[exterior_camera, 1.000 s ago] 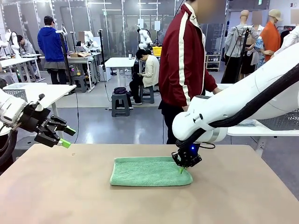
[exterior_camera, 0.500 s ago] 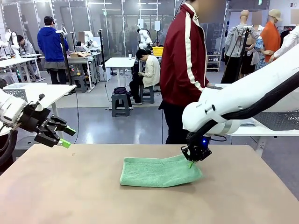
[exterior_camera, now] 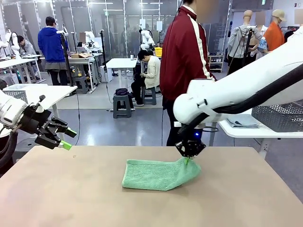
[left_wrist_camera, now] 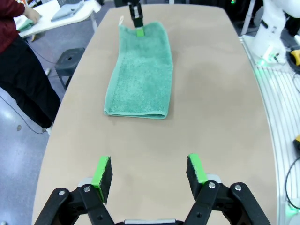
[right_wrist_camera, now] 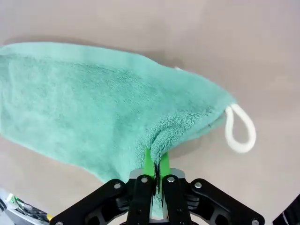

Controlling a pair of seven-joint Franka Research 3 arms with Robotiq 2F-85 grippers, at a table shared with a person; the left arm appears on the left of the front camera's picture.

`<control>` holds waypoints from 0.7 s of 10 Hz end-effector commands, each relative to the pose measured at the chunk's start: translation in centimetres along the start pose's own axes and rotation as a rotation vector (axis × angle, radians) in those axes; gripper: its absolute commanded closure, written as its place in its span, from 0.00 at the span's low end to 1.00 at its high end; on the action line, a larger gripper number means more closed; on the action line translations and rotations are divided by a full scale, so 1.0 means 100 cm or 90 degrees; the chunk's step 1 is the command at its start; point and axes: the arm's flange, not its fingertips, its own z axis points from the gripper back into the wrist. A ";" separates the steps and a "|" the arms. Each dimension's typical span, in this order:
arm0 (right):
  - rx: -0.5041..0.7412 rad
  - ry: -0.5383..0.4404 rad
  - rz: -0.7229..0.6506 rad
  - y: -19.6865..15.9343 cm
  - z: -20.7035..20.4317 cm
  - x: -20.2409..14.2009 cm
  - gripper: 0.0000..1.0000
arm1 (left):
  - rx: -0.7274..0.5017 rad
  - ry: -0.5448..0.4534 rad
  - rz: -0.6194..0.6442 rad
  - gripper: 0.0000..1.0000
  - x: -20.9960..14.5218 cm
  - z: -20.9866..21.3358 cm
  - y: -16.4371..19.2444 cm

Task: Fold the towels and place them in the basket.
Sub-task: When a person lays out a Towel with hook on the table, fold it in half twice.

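Green terry, the towel [exterior_camera: 156, 175] lay on the middle of the table [exterior_camera: 71, 198], a little nearer its far edge, long side running along that edge. Its right end was off the surface, pinched in the right gripper [exterior_camera: 188, 160]. My right wrist view showed that gripper [right_wrist_camera: 155, 166] with both pads pressed together on a bunched bit of towel [right_wrist_camera: 93, 108] some way from the white loop [right_wrist_camera: 239, 129]. The left gripper [exterior_camera: 68, 139] hung over the table's left edge, fingers well apart and holding nothing. From its wrist view I saw the gripper [left_wrist_camera: 149, 169] pointing down the length of the towel [left_wrist_camera: 140, 75].

I read the step as folding the right end over onto the left. The grip held one corner only, so I expected the other corner of that end to sag and drag. To do it well, I wanted to:

- raise the corner enough for the whole end to clear the table;
- carry it straight along the long side, parallel to the far edge;
- lay it down flush on the left end before letting go.

The towel could slide with the pull, so pinning its left end with the left gripper seemed wise. The basket [exterior_camera: 279, 118] stood on a side table past the right edge.
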 end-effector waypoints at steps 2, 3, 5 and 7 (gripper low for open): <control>-0.061 0.037 0.014 0.067 0.007 0.074 1.00 | 0.001 -0.002 -0.002 0.19 0.000 0.001 -0.002; -0.078 0.033 0.018 0.095 0.008 0.091 1.00 | 0.001 -0.002 -0.002 0.19 0.000 0.001 -0.002; -0.103 0.031 0.009 0.149 0.007 0.114 1.00 | 0.001 -0.002 -0.002 0.19 0.000 0.001 -0.002; -0.134 0.051 -0.008 0.182 0.007 0.120 1.00 | 0.001 -0.002 -0.002 0.19 0.000 0.001 -0.002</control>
